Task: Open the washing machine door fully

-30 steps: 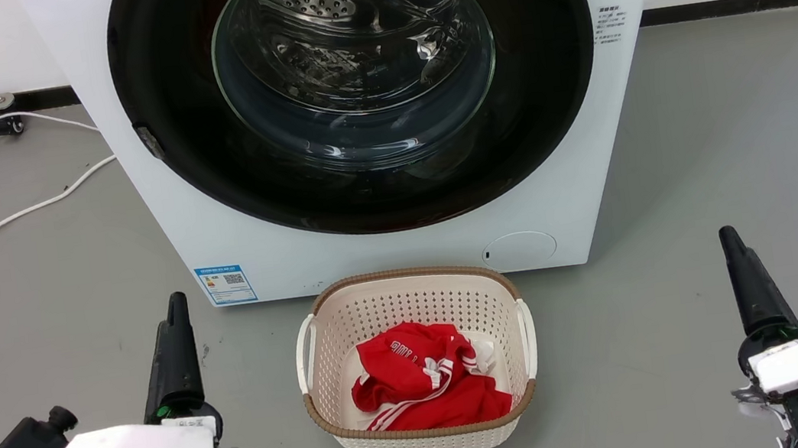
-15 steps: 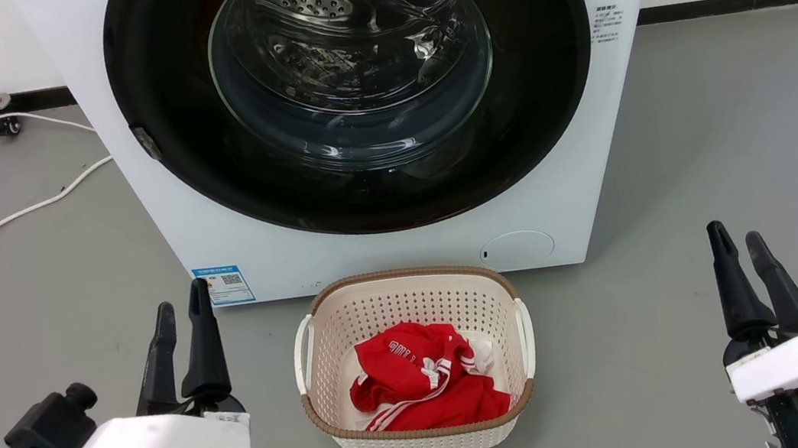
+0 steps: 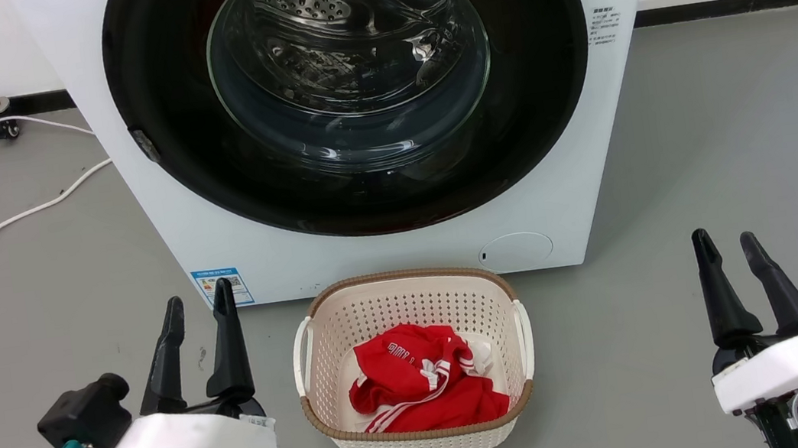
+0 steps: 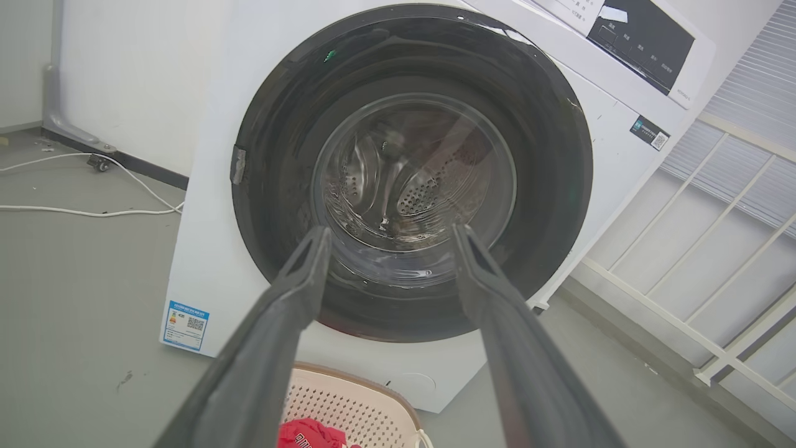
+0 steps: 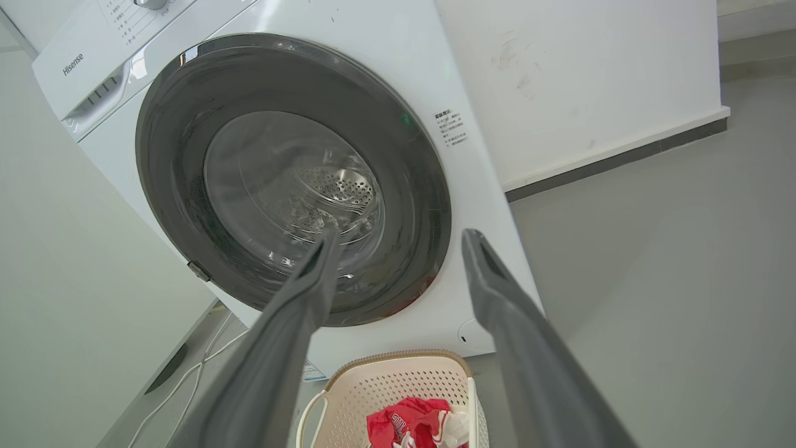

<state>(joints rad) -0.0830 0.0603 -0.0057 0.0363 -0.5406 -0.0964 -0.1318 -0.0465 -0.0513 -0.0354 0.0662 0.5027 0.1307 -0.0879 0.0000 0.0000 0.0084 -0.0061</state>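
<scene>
From the head camera, the large round glossy black washing machine door (image 3: 350, 84), its bulging clear glass bowl at the centre, sits shut against the front of the big white front-loading washing machine (image 3: 582, 207). A cream perforated plastic basket with a brown rim (image 3: 406, 275) stands on the grey floor just before the machine, a crumpled red garment with white stripes (image 3: 421, 391) inside. The left gripper (image 3: 198, 295) at lower left and the right gripper (image 3: 722, 237) at lower right each hold their two dark fingers apart, clear of the machine and holding nothing.

In the left wrist view, spread fingers (image 4: 280, 323) frame the closed door.

In the right wrist view, parted fingers (image 5: 516, 336) point at the door and machine front above the basket.
</scene>
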